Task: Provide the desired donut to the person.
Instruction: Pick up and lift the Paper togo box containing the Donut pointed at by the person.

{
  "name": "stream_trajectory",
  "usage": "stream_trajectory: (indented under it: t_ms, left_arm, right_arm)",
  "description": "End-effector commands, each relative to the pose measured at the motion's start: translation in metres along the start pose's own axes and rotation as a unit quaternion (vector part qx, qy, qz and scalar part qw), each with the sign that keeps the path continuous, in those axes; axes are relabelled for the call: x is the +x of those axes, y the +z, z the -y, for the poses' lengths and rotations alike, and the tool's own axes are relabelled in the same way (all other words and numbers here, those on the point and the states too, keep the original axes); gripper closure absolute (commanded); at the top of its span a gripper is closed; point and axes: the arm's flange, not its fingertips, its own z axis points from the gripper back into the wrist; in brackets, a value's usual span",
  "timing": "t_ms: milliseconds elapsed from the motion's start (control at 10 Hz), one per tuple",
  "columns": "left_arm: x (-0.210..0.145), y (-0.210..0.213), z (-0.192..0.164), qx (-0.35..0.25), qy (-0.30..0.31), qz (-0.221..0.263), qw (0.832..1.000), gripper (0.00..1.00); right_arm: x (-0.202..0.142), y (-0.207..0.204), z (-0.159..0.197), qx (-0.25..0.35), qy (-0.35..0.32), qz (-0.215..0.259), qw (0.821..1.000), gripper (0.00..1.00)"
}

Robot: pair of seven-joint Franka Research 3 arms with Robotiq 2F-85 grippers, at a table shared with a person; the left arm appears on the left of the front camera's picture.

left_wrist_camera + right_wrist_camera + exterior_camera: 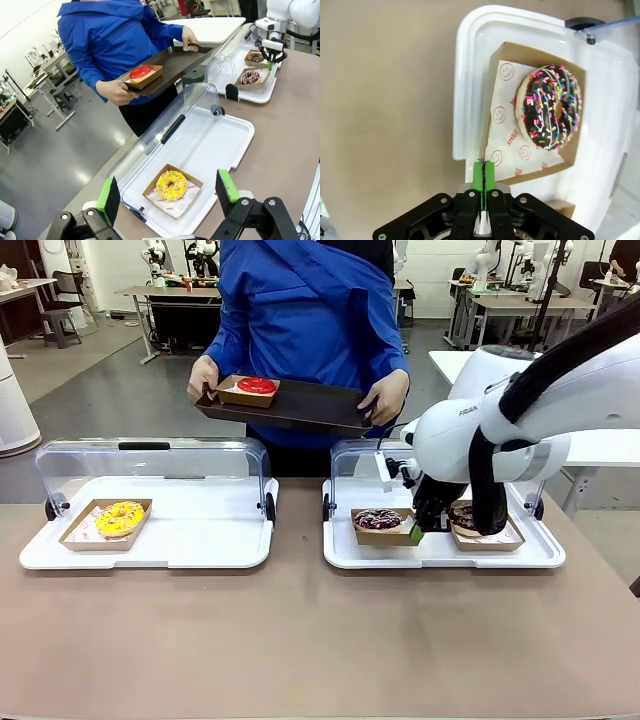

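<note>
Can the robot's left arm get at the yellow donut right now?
Probably yes: the lid is swung open, nothing covers the yellow donut, and the open left tool points straight at it.

Front looks across table [300,640] at person [310,330] — right wrist straight down, close.

Tan table [300,640]; two clear lids [150,462] (both raised); desks [510,302] far behind.
</note>
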Motion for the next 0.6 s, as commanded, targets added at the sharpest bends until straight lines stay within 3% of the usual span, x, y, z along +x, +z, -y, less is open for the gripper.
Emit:
stream_trajectory:
  t_ms: [0, 300, 500]
  left_arm:
    - [0.0, 0.0, 0.0, 0.001, 0.0, -0.001, 1.0, 0.0]
    - [0.0, 0.0, 0.0, 0.001, 0.0, -0.001, 1.0, 0.0]
    - [0.0, 0.0, 0.0, 0.001, 0.0, -0.001, 1.0, 0.0]
  right_arm:
    - [-0.003, 0.05, -0.04, -0.031, 0.022, -0.002, 0.999, 1.0]
    - [0.004, 0.106, -0.086, -0.097, 0.058, 0.004, 0.994, 1.0]
    - [0.01, 0.133, -0.11, -0.109, 0.076, 0.003, 0.991, 1.0]
